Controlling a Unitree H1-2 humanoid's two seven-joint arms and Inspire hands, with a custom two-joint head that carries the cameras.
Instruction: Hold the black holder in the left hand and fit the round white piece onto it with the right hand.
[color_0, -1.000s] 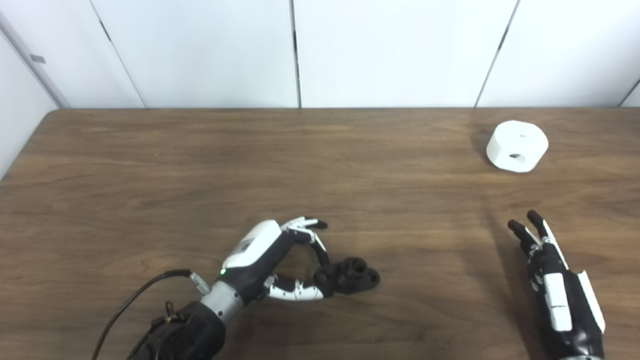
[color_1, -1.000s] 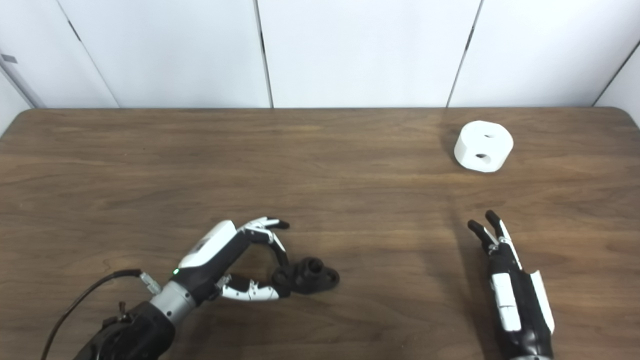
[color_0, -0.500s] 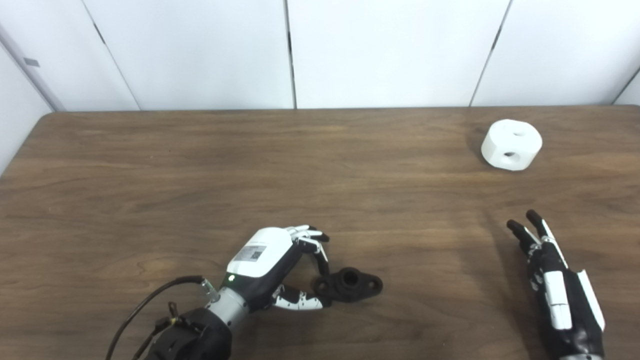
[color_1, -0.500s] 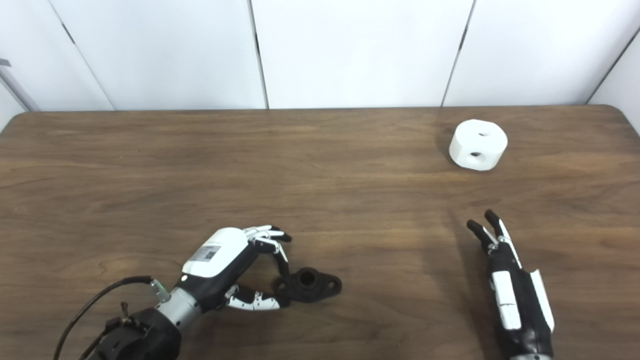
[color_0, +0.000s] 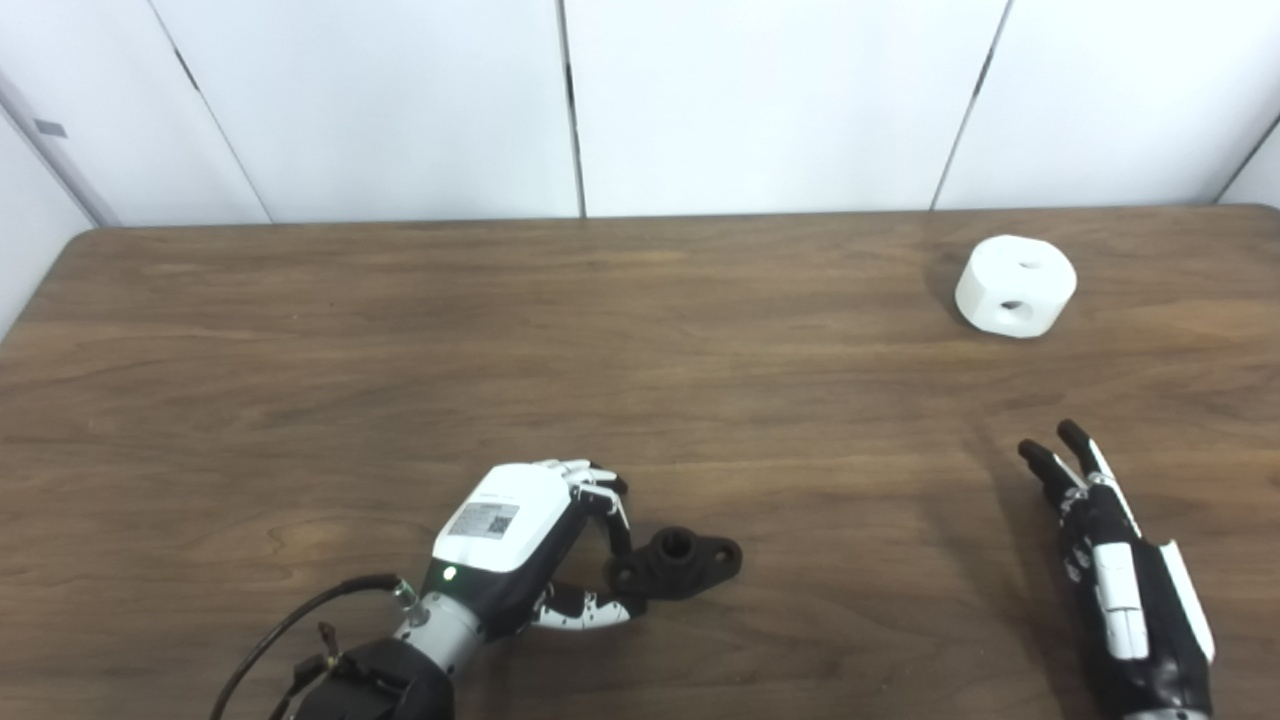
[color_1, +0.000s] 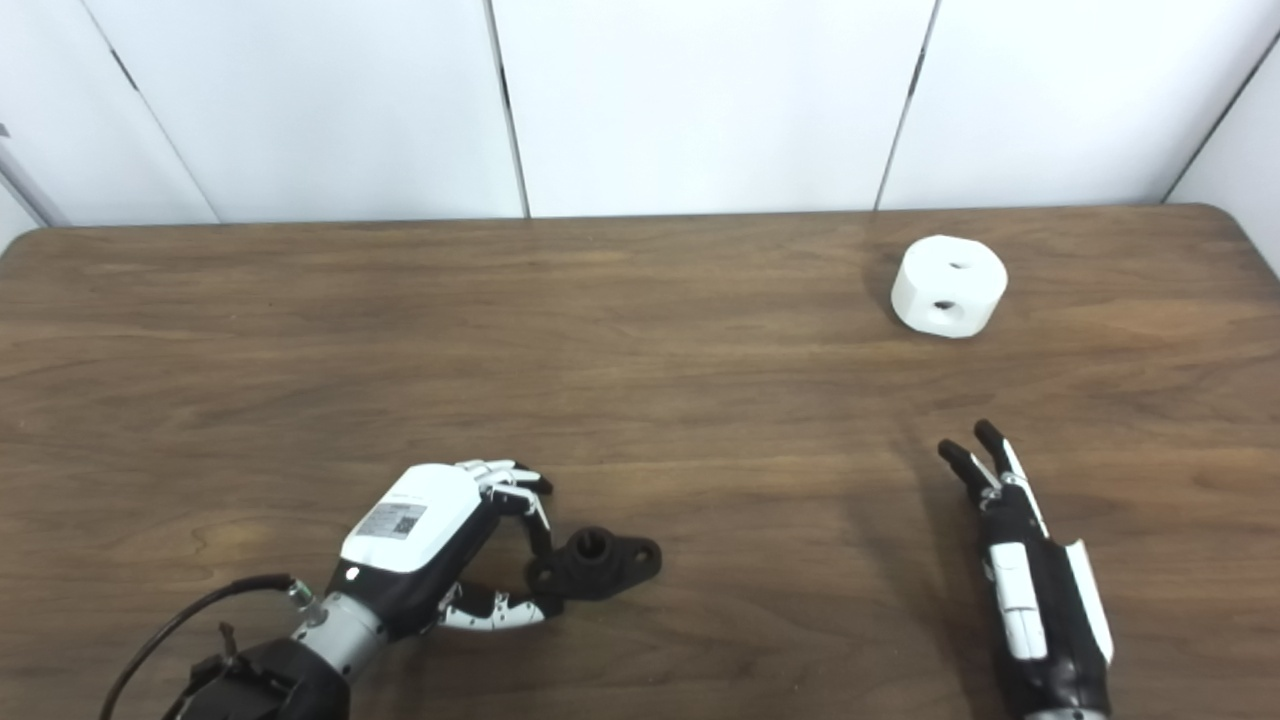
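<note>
The black holder (color_0: 688, 563) lies flat on the wooden table (color_0: 640, 380) near its front, its round socket facing up. My left hand (color_0: 520, 545) is palm down just left of it, with fingers and thumb closed on the holder's left end. The round white piece (color_0: 1015, 285), with a hole on top and one in its side, stands at the far right of the table. My right hand (color_0: 1110, 560) hovers above the table at the front right, fingers straight and holding nothing, well short of the white piece.
A black cable (color_0: 300, 620) runs from my left wrist to the front edge. White wall panels (color_0: 760, 100) stand behind the table's far edge. The table's left end (color_0: 40, 290) and its right rear corner (color_1: 1235, 215) show.
My left hand has rolled palm down and lowered the holder to the table. The holder has turned flat, socket up. The camera has shifted slightly. The right hand has not moved.
</note>
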